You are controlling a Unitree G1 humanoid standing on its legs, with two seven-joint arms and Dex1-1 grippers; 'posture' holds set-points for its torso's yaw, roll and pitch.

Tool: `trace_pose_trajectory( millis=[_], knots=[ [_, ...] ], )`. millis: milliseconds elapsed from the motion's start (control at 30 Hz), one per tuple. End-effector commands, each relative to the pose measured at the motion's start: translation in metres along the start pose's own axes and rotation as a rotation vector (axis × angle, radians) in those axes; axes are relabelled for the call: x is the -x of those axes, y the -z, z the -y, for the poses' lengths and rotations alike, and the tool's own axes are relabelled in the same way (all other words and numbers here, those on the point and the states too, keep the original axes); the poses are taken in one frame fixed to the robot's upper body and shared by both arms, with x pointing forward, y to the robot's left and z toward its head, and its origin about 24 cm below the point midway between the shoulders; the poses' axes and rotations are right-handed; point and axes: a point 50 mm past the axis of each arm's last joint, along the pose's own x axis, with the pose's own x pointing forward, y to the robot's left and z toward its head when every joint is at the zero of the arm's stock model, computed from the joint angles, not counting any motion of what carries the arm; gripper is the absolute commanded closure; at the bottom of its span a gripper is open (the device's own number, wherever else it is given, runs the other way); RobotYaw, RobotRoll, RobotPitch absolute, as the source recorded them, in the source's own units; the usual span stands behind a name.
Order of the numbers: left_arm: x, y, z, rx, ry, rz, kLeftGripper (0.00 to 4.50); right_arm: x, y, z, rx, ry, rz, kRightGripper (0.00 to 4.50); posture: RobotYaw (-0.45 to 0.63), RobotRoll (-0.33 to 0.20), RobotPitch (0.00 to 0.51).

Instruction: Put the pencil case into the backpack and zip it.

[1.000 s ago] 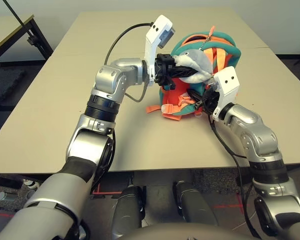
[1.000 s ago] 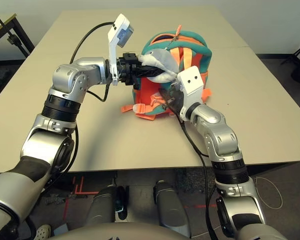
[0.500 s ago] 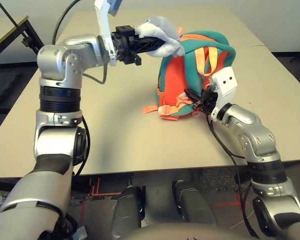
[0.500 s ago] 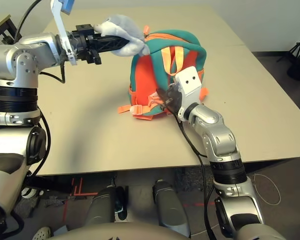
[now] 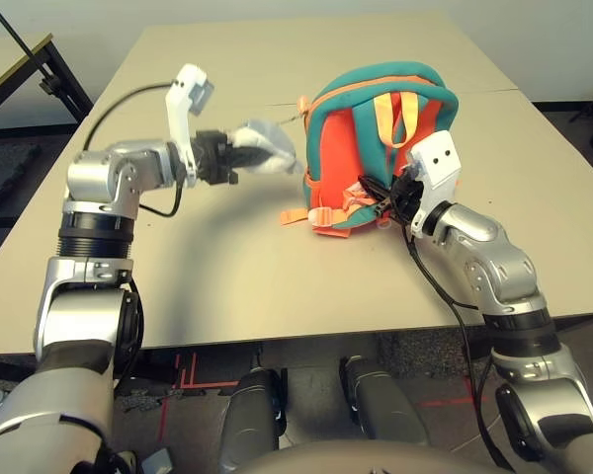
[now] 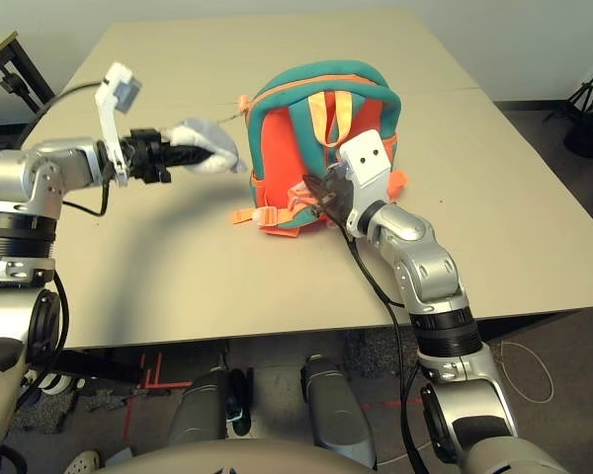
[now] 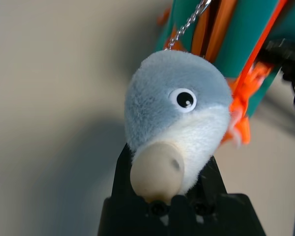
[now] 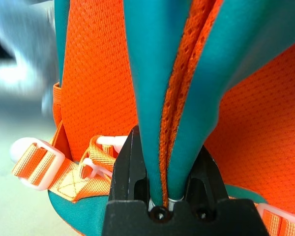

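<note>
Standing upright on the counter point(image 5: 227, 286), the backpack point(image 5: 361, 148) shows its orange back, teal trim and pale straps toward the robot. The right claw point(image 5: 387, 200) is clamped on a teal strap point(image 8: 187, 98) low on the pack's right side, the strap folded between both fingers in the right wrist view. The left claw point(image 5: 229, 158), out to the left of the pack and above the counter, grips the grey plush toy point(image 7: 174, 123), pinched between its fingers; a thin chain point(image 7: 187, 23) runs from the toy's head to the pack's top left edge. A buckled orange strap end point(image 5: 296, 214) lies on the counter at the pack's base.
</note>
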Motion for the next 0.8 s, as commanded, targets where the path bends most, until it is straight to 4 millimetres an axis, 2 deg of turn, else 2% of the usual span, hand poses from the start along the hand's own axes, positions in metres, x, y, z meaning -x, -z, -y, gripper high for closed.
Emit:
trace_pose_trajectory(
  millis=[33, 133, 333, 667, 800],
  knots=[
    [-0.008, 0.031, -0.007, 0.058, 0.011, -0.141, 4.03, -0.001, 0.007, -0.001, -0.004, -0.013, -0.036, 3.98, -0.20, 0.000, 0.098],
    [-0.013, 0.046, -0.006, 0.064, 0.064, -0.230, 4.03, -0.001, 0.007, -0.001, -0.003, -0.013, -0.037, 3.98, -0.20, 0.000, 0.097],
    [-0.020, 0.061, -0.006, 0.040, 0.116, -0.360, 4.03, -0.002, 0.006, 0.000, 0.001, -0.011, -0.037, 3.98, -0.20, 0.000, 0.097],
    [-0.031, 0.024, -0.008, -0.028, 0.064, -0.088, 4.03, -0.001, 0.004, 0.004, 0.008, 0.002, -0.032, 3.98, -0.21, 0.000, 0.096],
    [-0.032, 0.014, -0.005, -0.059, 0.036, -0.010, 2.69, -0.002, 0.003, 0.005, 0.012, 0.008, -0.030, 3.98, -0.20, 0.000, 0.097]
  ],
)
